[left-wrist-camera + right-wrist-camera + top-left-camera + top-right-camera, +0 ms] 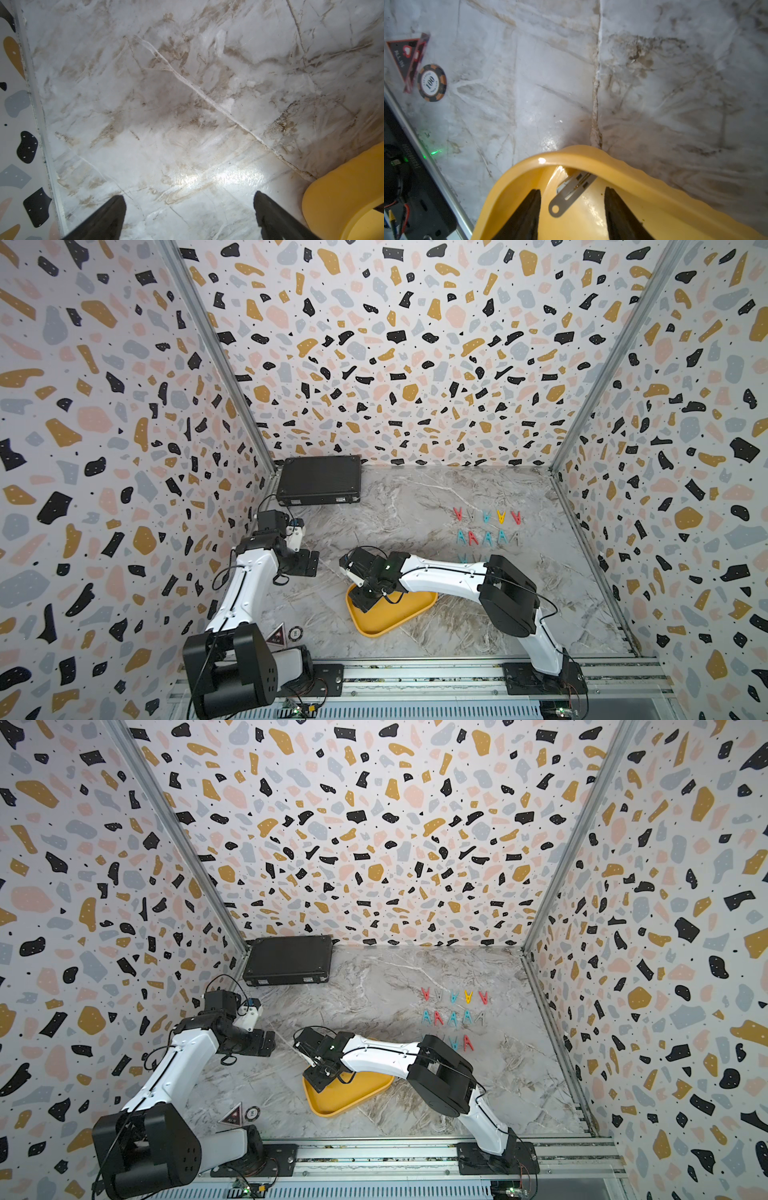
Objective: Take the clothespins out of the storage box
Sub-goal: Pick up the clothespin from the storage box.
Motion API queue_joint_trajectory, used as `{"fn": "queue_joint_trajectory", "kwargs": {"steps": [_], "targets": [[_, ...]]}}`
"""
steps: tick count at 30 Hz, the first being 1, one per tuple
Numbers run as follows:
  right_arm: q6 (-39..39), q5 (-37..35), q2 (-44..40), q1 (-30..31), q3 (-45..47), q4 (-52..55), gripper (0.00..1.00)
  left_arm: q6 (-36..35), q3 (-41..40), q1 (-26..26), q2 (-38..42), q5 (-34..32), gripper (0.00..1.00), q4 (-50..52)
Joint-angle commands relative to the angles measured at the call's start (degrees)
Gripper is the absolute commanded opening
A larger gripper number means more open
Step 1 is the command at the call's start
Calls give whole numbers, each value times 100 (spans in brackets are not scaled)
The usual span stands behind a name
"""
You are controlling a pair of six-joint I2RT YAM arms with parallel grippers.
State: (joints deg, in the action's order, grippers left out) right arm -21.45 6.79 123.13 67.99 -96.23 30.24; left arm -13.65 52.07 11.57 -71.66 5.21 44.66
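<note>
You're running a robot lab cell: printed terrazzo panels (395, 344) on aluminium posts (208, 335) box in a marble-patterned tabletop (415, 497). The left arm (245, 585) and right arm (440, 572) bolt to a metal rail (415, 674), with a bare circuit board (299, 709) at its front.

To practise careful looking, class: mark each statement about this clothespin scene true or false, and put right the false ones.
1. The right gripper is lowered into the storage box. True.
2. A pale grey clothespin lies in the storage box between the right gripper's fingers. True.
3. The left gripper is shut on a red clothespin. False: its fingers are open over the bare table and hold nothing.
4. The clothespins on the table lie in one heap. False: they lie in rows, away from the storage box.
5. The black case sits inside the storage box. False: it lies in the far corner, by the back wall.
</note>
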Motion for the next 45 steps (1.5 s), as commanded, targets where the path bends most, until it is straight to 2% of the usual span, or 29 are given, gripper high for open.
{"fn": "queue_joint_trajectory", "kwargs": {"steps": [1,7,13,17,25,34,45], "targets": [[-67,-94,49,-1,-256,359,54,81,7,22,63,-19,100,-55],[-156,-339,39,-4,-105,508,52,73,6,25,121,32,100,-56],[-218,-397,-195,-15,246,341,42,59,-4,20,155,28,100,-67],[-212,-322,-211,-31,299,292,39,61,-4,23,152,11,100,-70],[-187,-325,-360,-40,412,245,25,53,-13,28,153,29,100,-68],[-81,-283,-688,-40,578,150,14,47,-5,25,132,76,100,-55],[-64,-169,-1594,-142,1013,124,10,12,-22,25,113,252,100,-7]]}}
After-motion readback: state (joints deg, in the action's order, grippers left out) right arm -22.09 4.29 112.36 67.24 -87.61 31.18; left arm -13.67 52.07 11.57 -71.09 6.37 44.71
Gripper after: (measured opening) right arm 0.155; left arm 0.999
